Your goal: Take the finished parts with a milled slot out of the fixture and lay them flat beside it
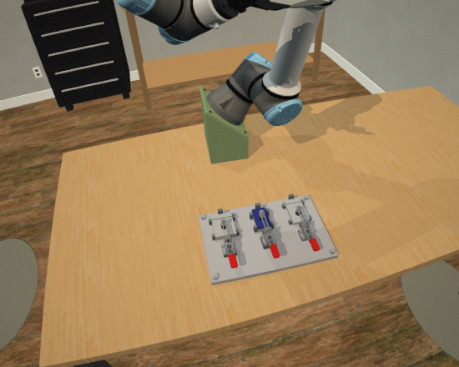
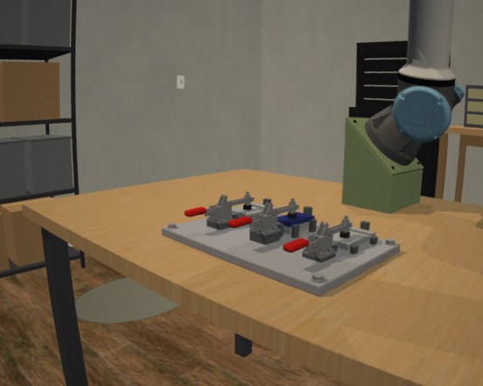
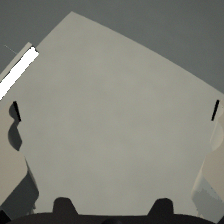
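A light wood-grain counter (image 1: 123,233) (image 2: 129,219) stands on a brown plank floor between plain grey walls, with a black drawer cabinet (image 1: 78,52) (image 2: 379,79) in the background. The grey rectangular fixture plate (image 1: 252,267) (image 2: 230,246) lies on this counter and carries three toggle clamps with red handles.

Status: removal appears not to have begun. Both pale, square-edged parts remain in the end stations: one pale part (image 1: 217,230) (image 2: 243,212) at the left in the top view, the other pale part (image 1: 292,212) (image 2: 355,239) at the right. The clamp arms extend over both. The flat blue blank (image 1: 258,218) (image 2: 298,218) occupies the middle station under its own clamp and is to stay there. Outstanding: release the two end clamps, extract each pale part and lay it flat beside the plate.

Arm pose: the base joint is mounted on a green wedge-shaped pedestal (image 1: 229,146) (image 2: 366,175); the upper arm rises steeply, and the forearm crosses high above the counter. The wrist camera faces grey room surfaces, away from the fixture. The jaws stand fully open, with nothing between them.
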### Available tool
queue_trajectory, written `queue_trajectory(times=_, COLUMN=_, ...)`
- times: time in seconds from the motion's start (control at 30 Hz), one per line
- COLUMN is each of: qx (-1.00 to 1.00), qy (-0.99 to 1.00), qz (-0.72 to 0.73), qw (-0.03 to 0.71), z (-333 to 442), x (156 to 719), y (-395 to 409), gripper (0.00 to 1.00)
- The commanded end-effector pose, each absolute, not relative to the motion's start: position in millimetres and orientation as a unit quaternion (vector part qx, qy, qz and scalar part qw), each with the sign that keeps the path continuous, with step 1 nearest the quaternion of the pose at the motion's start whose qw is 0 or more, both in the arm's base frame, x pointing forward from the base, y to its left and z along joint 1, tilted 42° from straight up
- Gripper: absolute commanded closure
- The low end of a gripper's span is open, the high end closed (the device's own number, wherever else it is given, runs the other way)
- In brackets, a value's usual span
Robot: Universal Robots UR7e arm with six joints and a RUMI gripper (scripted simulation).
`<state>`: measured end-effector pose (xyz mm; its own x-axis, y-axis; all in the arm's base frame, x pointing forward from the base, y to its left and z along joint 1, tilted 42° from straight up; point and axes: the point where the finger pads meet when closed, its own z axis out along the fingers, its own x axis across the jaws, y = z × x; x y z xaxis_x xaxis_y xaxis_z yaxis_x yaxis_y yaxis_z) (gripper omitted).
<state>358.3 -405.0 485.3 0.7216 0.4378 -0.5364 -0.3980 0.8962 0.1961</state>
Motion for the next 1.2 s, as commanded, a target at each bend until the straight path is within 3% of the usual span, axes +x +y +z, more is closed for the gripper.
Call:
queue_trajectory(times=0.0, qx=-0.023, qy=0.295, qz=0.199, qw=0.934, z=487.1, x=357.5, y=-381.3, gripper=0.0)
queue_trajectory(times=0.6, qx=-0.247, qy=0.245, qz=0.097, qw=0.932, z=469.6, x=349.5, y=-292.4, gripper=0.0)
queue_trajectory(times=1.17, qx=-0.476, qy=0.121, qz=-0.004, qw=0.871, z=409.8, x=333.4, y=-219.6, gripper=0.0)
